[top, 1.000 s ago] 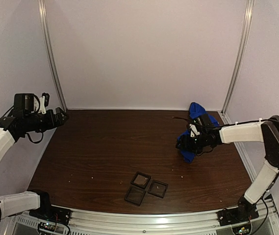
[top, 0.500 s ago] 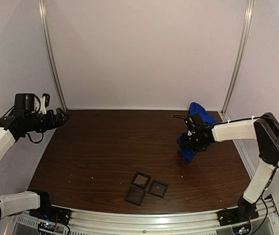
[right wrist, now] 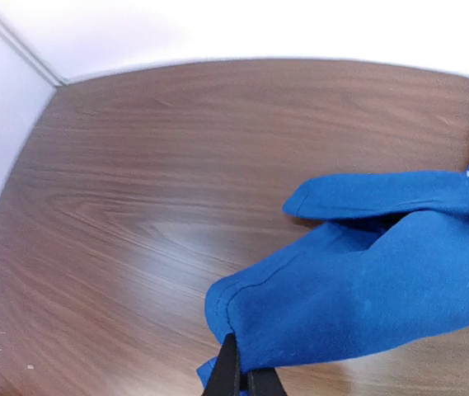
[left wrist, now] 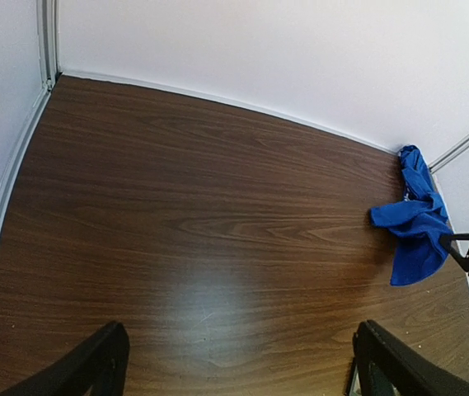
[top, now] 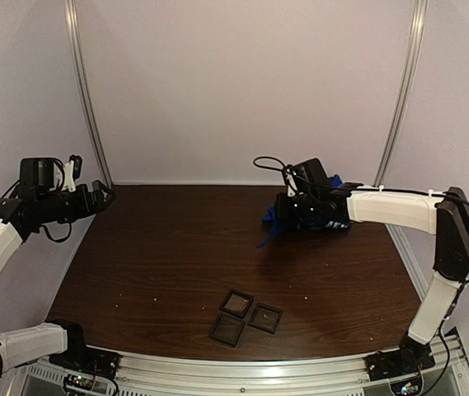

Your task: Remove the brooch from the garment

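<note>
From above, the right gripper (top: 283, 213) reaches across the far right of the dark wood-grain table (top: 168, 247) with the crumpled royal-blue cotton T-shirt (top: 275, 224) bunched at its tip, probably drawing the cloth inward to spread it and expose the brooch. The left gripper (top: 94, 195) waits high at the left edge, well apart from the shirt, with three small black square trays (top: 245, 316) near the front. The left wrist camera shows its jaws spread wide over bare wood and the shirt (left wrist: 415, 223) heaped near the far right corner. The right wrist camera shows the jaws pinched together on a stitched hem of the shirt (right wrist: 366, 289). The fabric looks soft and folded, with a sliver of white lettering at the edge. No brooch shows in any view.
</note>
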You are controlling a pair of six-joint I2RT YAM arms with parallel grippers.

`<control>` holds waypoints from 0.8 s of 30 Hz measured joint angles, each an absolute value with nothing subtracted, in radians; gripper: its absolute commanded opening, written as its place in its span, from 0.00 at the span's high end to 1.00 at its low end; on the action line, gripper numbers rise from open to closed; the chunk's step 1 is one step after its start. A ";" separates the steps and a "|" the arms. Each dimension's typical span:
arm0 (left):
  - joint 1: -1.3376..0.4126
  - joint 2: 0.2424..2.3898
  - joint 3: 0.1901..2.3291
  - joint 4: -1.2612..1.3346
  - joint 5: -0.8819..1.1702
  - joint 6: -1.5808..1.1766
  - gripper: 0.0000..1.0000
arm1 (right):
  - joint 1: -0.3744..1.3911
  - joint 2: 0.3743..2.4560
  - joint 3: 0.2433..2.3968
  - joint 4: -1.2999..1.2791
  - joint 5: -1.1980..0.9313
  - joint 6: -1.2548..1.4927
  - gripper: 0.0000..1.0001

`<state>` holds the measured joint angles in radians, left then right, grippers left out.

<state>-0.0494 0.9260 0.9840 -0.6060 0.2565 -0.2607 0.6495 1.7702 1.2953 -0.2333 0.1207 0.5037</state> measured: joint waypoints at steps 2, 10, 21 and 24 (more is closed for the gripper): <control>-0.050 0.917 0.984 -0.606 0.271 -0.260 0.02 | 0.698 1.770 1.377 -0.220 0.101 0.474 1.00; -0.049 0.863 0.978 -0.590 0.364 -0.257 0.03 | 0.839 1.814 1.643 -0.080 -0.039 0.448 0.75; -0.065 0.815 0.804 -0.421 0.551 -0.404 0.03 | 0.868 1.951 1.723 -0.140 -0.038 0.457 0.02; -0.091 0.807 0.731 -0.388 0.553 -0.459 0.03 | 0.856 1.867 1.623 -0.171 0.026 0.451 0.01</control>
